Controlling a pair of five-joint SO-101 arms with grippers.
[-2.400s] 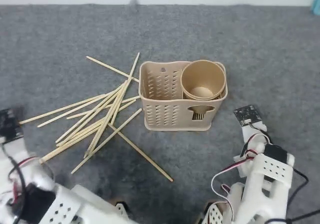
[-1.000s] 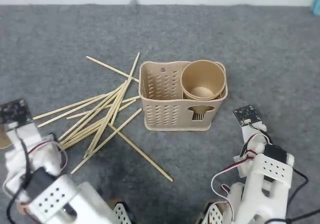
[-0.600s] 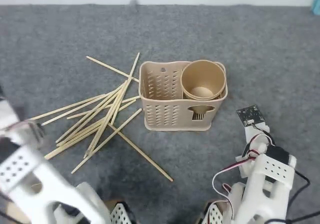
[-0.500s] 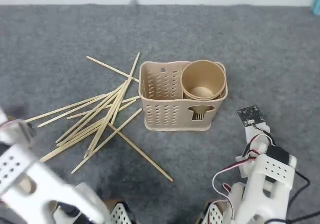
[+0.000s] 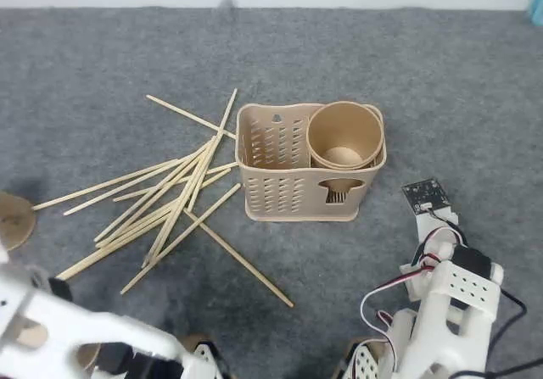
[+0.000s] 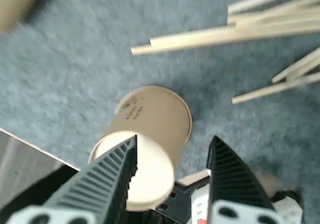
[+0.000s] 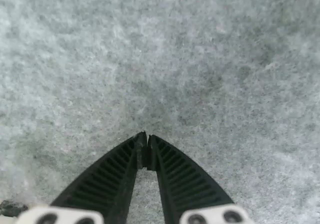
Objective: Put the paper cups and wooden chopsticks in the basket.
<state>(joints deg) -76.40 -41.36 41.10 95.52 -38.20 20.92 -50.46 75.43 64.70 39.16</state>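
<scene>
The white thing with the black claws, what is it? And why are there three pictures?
Those are two small robot arms, side by side on a grey mat. The black claws are for pinching things. One picture looks down from above. The other two come from little cameras on each arm's wrist. From above you see a basket with a stack of paper cups already inside, and wooden chopsticks scattered beside it. Another cup is off past the chopsticks. The left gripper is open over a tipped-over cup on the mat. The right gripper is shut and holds nothing.
</scene>
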